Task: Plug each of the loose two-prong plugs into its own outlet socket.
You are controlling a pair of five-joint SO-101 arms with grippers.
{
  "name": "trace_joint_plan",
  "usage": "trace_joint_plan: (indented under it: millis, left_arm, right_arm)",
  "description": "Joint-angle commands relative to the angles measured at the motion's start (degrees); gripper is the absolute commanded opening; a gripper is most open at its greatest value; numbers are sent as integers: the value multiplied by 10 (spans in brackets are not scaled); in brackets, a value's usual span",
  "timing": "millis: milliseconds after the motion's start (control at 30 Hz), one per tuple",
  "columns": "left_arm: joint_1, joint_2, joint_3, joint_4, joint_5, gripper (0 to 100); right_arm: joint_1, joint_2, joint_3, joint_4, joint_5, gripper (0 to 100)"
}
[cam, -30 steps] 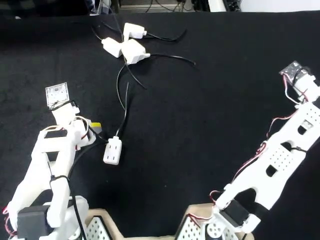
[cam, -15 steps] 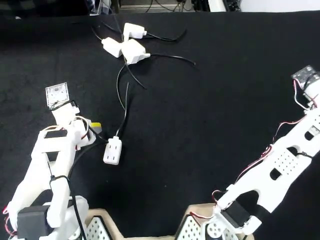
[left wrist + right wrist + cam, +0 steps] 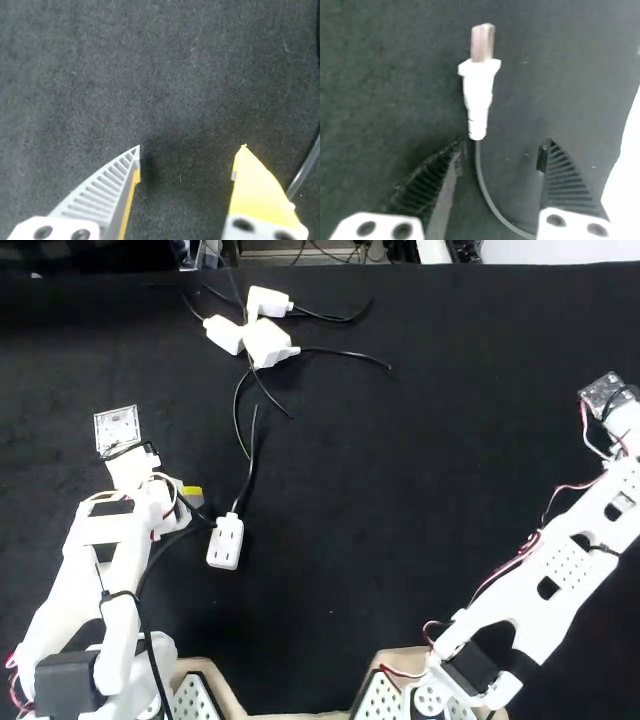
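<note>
Right wrist view shows the right gripper [image 3: 502,145] wide open and holding nothing. A white two-prong plug [image 3: 480,95] lies on the black bench [image 3: 420,500] just ahead of its fingertips, prongs pointing away, and its black cord [image 3: 487,200] runs back between the jaws. The left gripper [image 3: 190,150] is also spread open and empty over bare cloth, with another black cable [image 3: 305,170] just beside its yellow finger. From the high view, a white outlet socket [image 3: 225,542] lies near the left arm, and a cluster of white plug pieces [image 3: 252,330] sits at the far edge.
</note>
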Motion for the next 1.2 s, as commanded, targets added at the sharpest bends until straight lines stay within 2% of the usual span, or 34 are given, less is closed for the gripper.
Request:
trace_joint_plan:
  millis: [0, 167, 267, 367, 600, 900, 1033, 1167]
  left_arm:
    - [7, -10, 1, -9, -7, 292]
    - [7, -10, 2, -9, -7, 292]
    - [7, -10, 2, -9, -7, 292]
    - [7, -10, 2, -9, -7, 292]
    - [7, -10, 2, -9, -7, 292]
    - [7, -10, 2, -9, -7, 292]
    - [7, -10, 2, -10, -7, 292]
    - [7, -10, 2, -11, -7, 292]
  right_arm:
    - [-1, 4, -23, -11, 6, 230]
    - [12, 8, -23, -12, 23, 206]
    - [23, 8, -21, -12, 72, 114]
    - [36, 8, -23, -12, 86, 18]
    - [66, 8, -18, -69, 87, 11]
    - [72, -15, -23, -67, 85, 11]
    - [49, -59, -23, 15, 81, 11]
    - [8, -132, -22, 162, 14, 11]
